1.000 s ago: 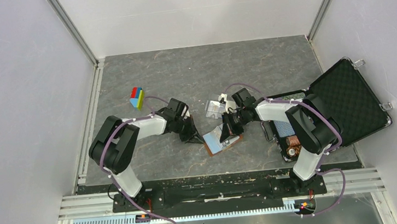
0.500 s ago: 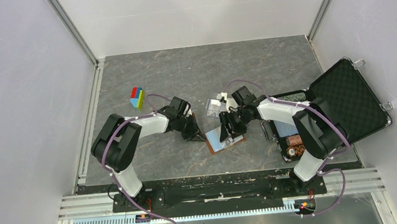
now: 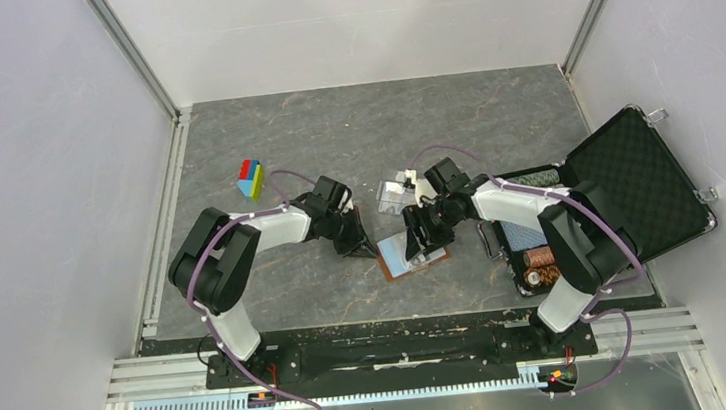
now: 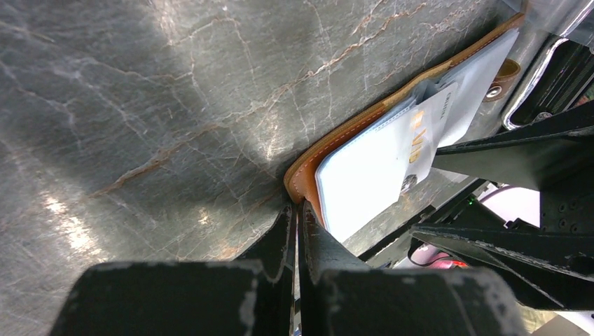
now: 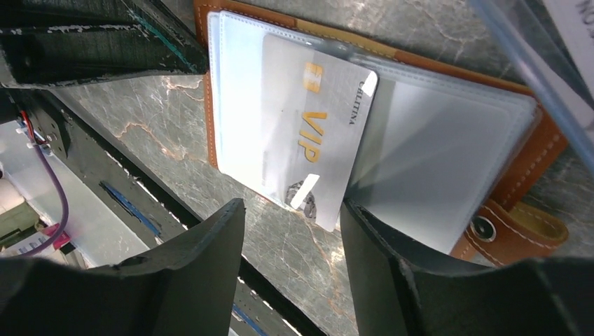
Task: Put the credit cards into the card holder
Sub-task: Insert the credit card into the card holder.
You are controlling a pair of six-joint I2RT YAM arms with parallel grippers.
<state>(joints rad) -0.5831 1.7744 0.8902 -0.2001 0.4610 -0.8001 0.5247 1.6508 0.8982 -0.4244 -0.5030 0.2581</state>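
The card holder (image 5: 543, 150) is laid open on the table (image 3: 332, 138), toward the near edge and about midway between the left and right edges. Its clear sleeves (image 5: 448, 161) are turned upward and its snap tab (image 5: 508, 234) is spread flat on the side toward the right edge.

A pale credit card (image 5: 308, 133) marked VIP is seen lying at a slant across the sleeves. One short end is over the holder and the other projects past the leather edge onto the table. Whether the far end is tucked into a pocket cannot be told.

The left gripper (image 4: 297, 210) is held low with its fingers pressed together, nothing being seen between them. Its tips are set against the holder's corner on the side toward the left edge. This placement is judged to serve as a stop, so that the light holder is not pushed across the smooth surface when a card is slid into it.

The right gripper (image 5: 291, 210) is held over the holder with its fingers spread apart, one on either side of the card's projecting end. No contact with the card can be made out. The card is probably left overhanging so that its end can be reached and driven home.

A clear plastic tray (image 3: 396, 195) is set just beyond the holder toward the far edge. An open black case (image 3: 638, 178) is placed at the right edge.
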